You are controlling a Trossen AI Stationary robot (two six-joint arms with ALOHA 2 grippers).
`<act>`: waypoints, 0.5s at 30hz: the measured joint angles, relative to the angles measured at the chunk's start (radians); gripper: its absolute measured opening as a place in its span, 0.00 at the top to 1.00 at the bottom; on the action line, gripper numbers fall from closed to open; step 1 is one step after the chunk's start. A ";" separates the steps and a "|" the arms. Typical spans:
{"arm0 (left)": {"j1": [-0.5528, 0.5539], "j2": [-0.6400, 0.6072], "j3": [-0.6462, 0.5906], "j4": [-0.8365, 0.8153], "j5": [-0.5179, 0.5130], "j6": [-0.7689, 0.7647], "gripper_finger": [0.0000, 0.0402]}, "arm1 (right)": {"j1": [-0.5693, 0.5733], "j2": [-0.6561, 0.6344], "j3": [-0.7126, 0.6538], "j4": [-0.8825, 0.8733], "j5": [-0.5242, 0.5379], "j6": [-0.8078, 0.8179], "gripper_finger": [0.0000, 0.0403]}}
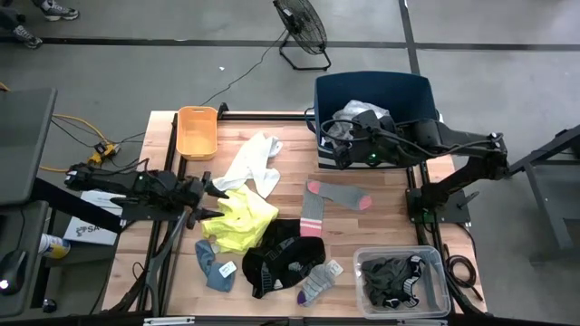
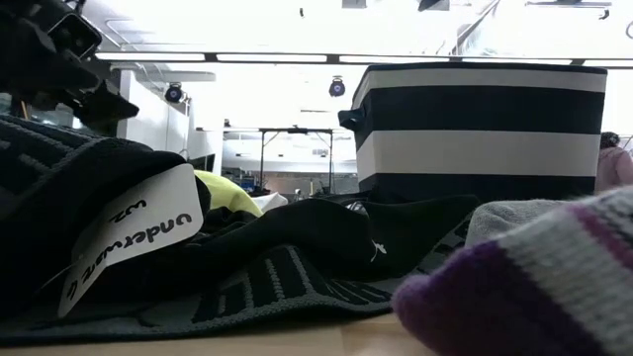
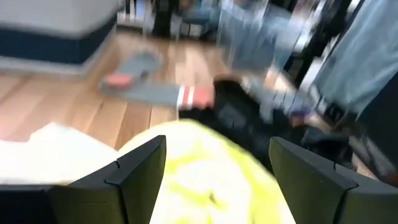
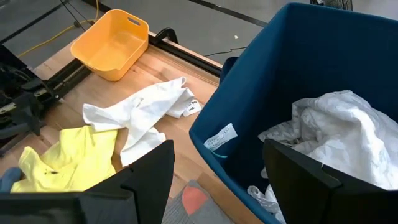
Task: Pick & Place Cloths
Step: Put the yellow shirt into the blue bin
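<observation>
Now my left tool (image 1: 216,188) hovers open-fingered over the neon yellow cloth (image 1: 238,220) to grasp it, while my right tool (image 1: 337,140) waits open above the navy tub (image 1: 373,89).

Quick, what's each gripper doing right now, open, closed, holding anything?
Left gripper: open, empty, over the neon yellow garment.
Right gripper: open, empty, above the navy tub rim.

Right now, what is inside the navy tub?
The navy tub holds a crumpled white cloth, with the right claw open above its rim. Anything beneath that cloth is covered.
</observation>
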 joint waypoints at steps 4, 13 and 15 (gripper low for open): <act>0.000 0.119 0.102 -0.085 -0.002 -0.003 0.30 | 0.000 0.003 0.000 0.000 0.000 -0.001 0.41; 0.000 0.458 0.153 -0.091 -0.021 0.001 0.30 | 0.000 0.004 0.000 0.000 -0.001 -0.009 0.41; 0.000 0.527 0.153 -0.092 -0.024 0.002 0.30 | 0.000 0.004 0.000 0.000 -0.001 -0.015 0.41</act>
